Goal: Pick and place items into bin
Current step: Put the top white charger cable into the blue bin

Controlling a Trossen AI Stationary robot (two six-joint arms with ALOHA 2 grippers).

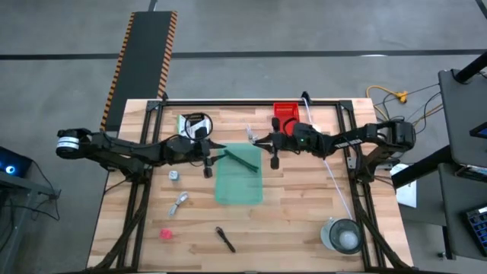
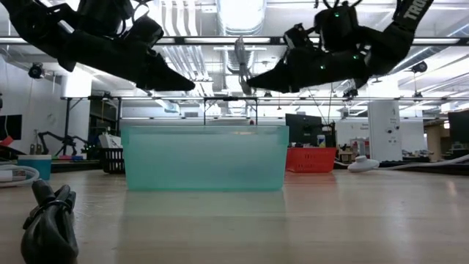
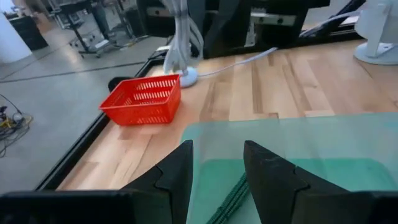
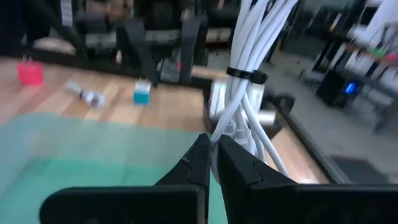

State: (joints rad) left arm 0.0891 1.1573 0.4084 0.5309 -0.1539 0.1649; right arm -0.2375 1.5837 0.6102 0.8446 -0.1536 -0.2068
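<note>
Step in hand: the right gripper (image 4: 211, 163) carries a white cable bundle (image 4: 245, 81) toward the bin (image 1: 239, 176); judged from its place near the bin's far right corner, the drop comes next.
Right gripper: closed on the lower end of the cable bundle, which is tied with a black strap and stands up from the fingers; in the low view it hangs above the bin's rim.
Left gripper: the left gripper (image 3: 217, 171) hangs over the bin's far left corner, fingers partly apart with nothing between them; it holds nothing.
Bin: translucent green, at the middle of the tabletop (image 1: 304, 221); a dark green cable bundle already lies inside, slanted near the far end.
Items not yet in: a packet (image 1: 195, 123) far left, a small pale cube (image 1: 174, 175), a silvery piece (image 1: 180, 202), a pink blob (image 1: 166, 234) and a tied black cable bundle (image 1: 225, 239), all on the tabletop left of or nearer than the bin.
Doing it well: bring the bundle over the bin's open middle before releasing, since at the rim a stiff cable could hang up on the wall.
Risk: the two grippers are near each other over the bin; the left one should keep clear.
Not task things: a red basket (image 1: 286, 113) and a round container (image 1: 342, 235).
</note>
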